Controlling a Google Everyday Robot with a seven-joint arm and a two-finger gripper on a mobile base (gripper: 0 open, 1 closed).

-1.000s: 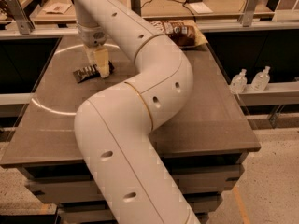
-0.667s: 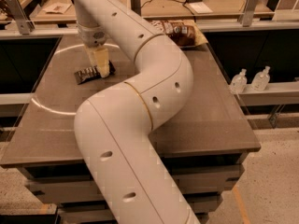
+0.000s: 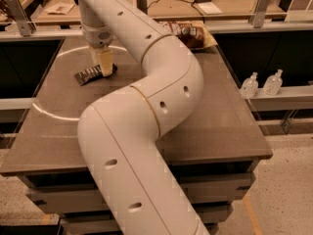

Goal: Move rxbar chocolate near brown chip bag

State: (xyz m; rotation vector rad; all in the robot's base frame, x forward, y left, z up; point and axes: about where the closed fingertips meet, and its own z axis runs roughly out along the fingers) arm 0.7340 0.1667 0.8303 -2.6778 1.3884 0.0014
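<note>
Reaching from the near edge across the desk (image 3: 222, 116), the big white arm (image 3: 161, 106) bends twice and ends at the far left part of the top. The gripper (image 3: 104, 65) points straight down there, its tan tip set on the right end of the snack bar (image 3: 87, 76). Whether it is clamped on the bar or only lowered over it, I cannot tell from this camera view.

The snack bar lies flat on the desk, dark with pale lettering, its long side running slantwise from lower left to upper right. The chip bag (image 3: 194, 33) lies at the far right edge of the desk, brown with tan edges, partly hidden behind the arm and well apart from the bar. A thin pale arc (image 3: 49, 115) curves over the left side of the desk. Two clear bottles (image 3: 250, 85) stand side by side on a ledge to the right, off the desk.
</note>
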